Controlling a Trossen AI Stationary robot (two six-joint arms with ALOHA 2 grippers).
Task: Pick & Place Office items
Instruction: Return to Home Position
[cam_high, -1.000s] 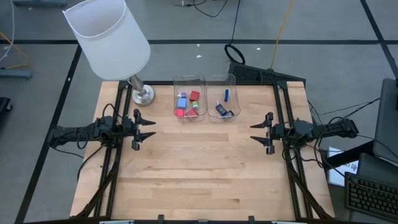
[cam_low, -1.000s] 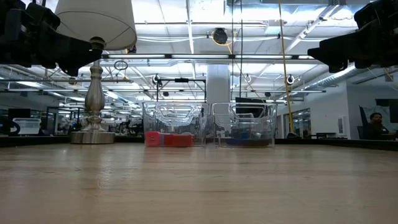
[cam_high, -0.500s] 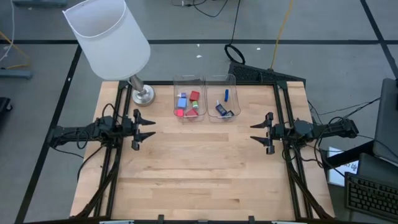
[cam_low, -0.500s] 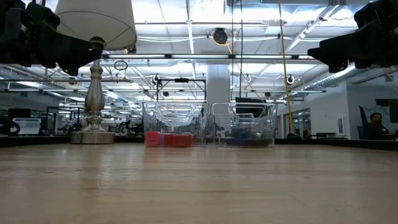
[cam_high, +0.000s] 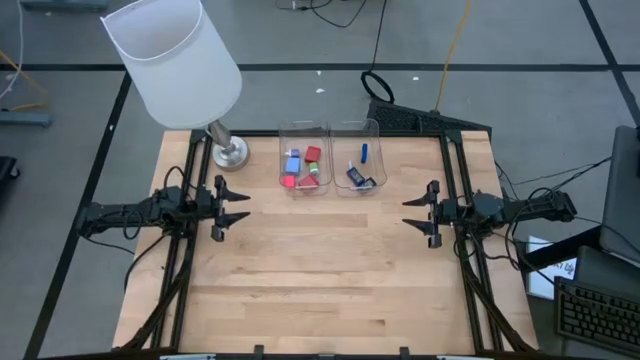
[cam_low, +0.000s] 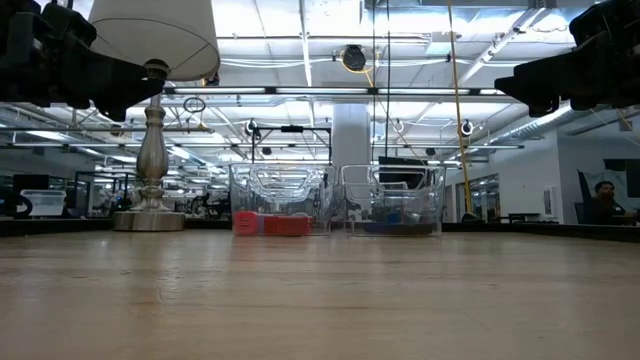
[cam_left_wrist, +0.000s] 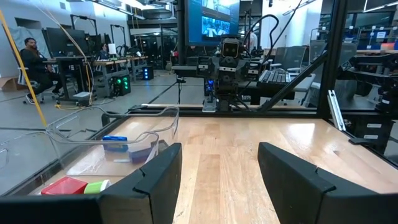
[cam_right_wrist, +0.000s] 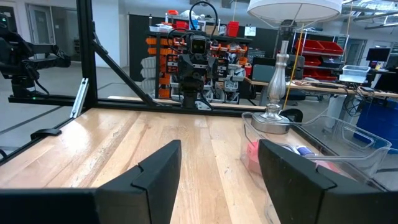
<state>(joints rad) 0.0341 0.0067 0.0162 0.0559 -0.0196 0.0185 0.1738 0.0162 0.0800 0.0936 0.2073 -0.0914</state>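
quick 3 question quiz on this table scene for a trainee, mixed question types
1. True or false: the left gripper and the right gripper both have open jaws and hold nothing.
2. The lamp stands on which part of the table? A) the left arm's side B) the right arm's side C) the middle
3. Fill in: the red pieces lie in the ___ bin.

Key: 1 true; 2 A; 3 left, that is, the left bin.

No change registers between the earlier pictures and now. Left gripper (cam_high: 245, 207) at 9 o'clock and right gripper (cam_high: 407, 213) at 3 o'clock show no shift. Office items (cam_high: 313, 155) at 12 o'clock show none either.
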